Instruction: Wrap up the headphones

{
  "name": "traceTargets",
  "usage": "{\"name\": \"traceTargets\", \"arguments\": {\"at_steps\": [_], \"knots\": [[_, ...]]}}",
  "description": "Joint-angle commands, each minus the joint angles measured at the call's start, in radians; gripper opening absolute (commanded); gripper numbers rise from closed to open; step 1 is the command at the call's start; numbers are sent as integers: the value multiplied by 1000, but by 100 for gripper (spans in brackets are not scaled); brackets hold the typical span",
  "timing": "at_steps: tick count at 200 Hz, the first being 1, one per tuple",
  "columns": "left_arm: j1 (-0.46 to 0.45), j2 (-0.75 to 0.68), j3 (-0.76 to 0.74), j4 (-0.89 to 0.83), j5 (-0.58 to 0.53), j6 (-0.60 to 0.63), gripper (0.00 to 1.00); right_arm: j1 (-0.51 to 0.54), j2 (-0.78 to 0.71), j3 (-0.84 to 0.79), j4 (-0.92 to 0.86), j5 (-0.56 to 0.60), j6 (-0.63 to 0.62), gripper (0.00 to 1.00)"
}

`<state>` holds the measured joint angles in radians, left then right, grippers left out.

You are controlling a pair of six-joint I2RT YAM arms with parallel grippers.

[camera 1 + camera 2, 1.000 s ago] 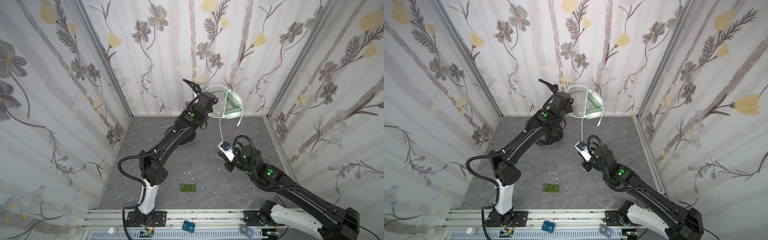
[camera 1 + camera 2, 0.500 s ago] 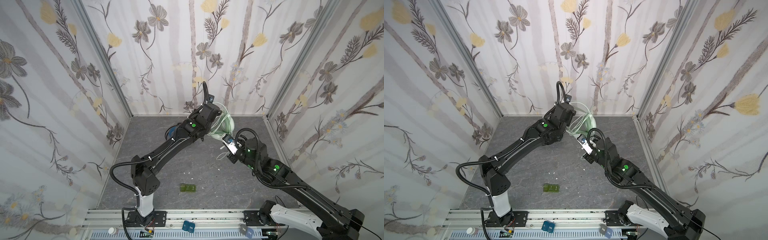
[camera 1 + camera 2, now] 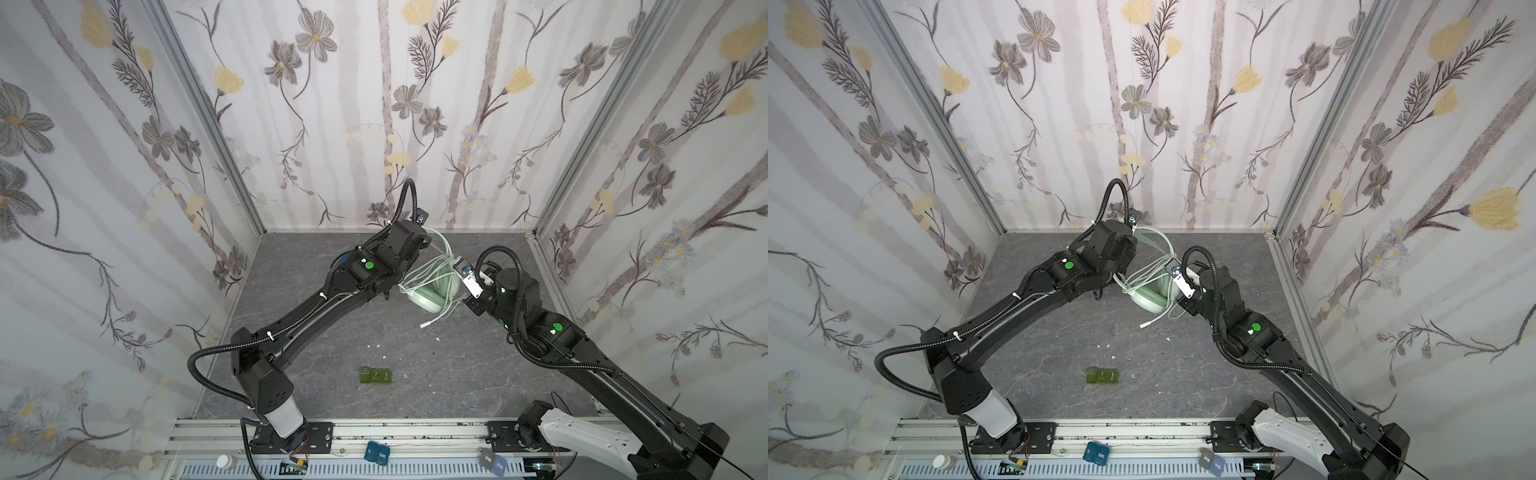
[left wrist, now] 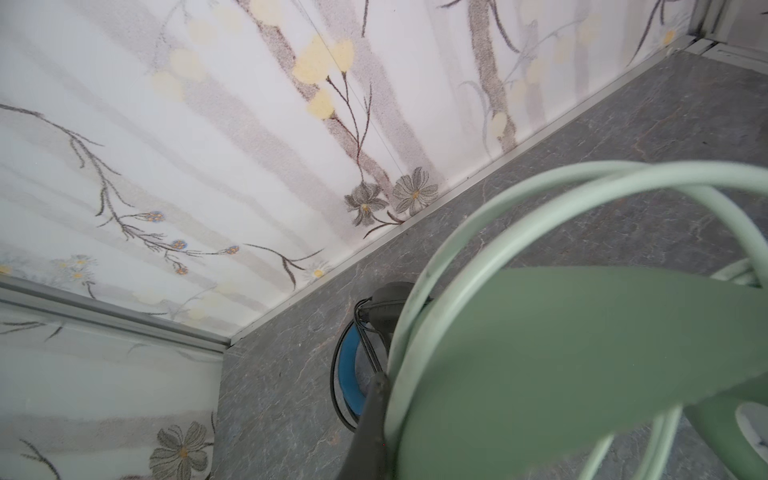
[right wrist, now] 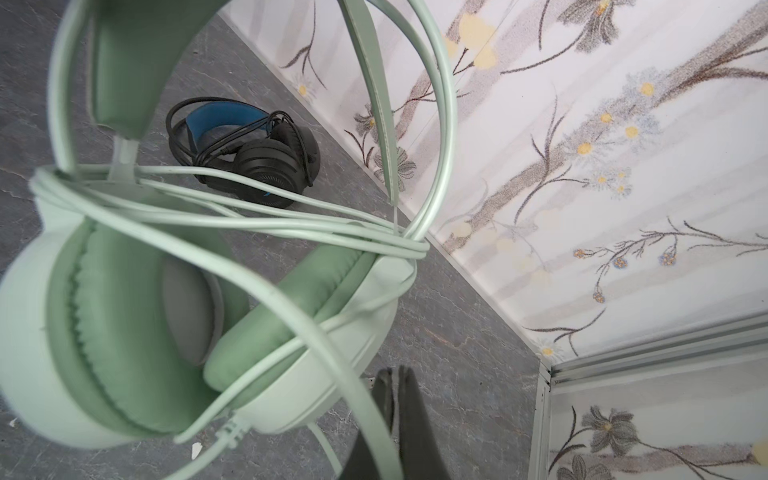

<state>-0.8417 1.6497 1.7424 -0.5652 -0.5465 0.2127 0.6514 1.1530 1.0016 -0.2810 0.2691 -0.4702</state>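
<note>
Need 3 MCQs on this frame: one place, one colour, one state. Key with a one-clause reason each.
1. Where is the black headset?
A) on the table near the back wall
B) on a shelf
C) inside a box

2. What colour is its inner headband?
A) red
B) blue
C) yellow

3. How is the cable of the mint-green headset arranged?
A) stretched straight along the table
B) looped several times across the headset, plug end loose
C) cut in two

1 A: the right wrist view shows it lying on the grey surface by the wall.
2 B: blue lining shows inside its band in both wrist views.
3 B: several strands cross the headset, and both top views show the plug end trailing free.
</note>
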Motion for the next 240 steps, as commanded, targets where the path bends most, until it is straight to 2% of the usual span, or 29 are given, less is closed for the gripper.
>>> {"name": "traceTargets", "arguments": {"at_steps": [1,59,104,148,240], "knots": [[3,-25,8,-24,112,-15,0,-38,1,10,30,-13,32,0],[1,-62,19,-73,206,-33,0,-99,2,-6,68,-26,56,8],[2,-68,62,-103,249,-33,0,-141,-20,-42,107,-68,105,22],[2,-73,98,-108,275,-41,0,-185,-47,-92,165,-126,147,25],[1,-55,317,-267,465,-107,0,-288,-76,-107,239,-277,287,26]]}}
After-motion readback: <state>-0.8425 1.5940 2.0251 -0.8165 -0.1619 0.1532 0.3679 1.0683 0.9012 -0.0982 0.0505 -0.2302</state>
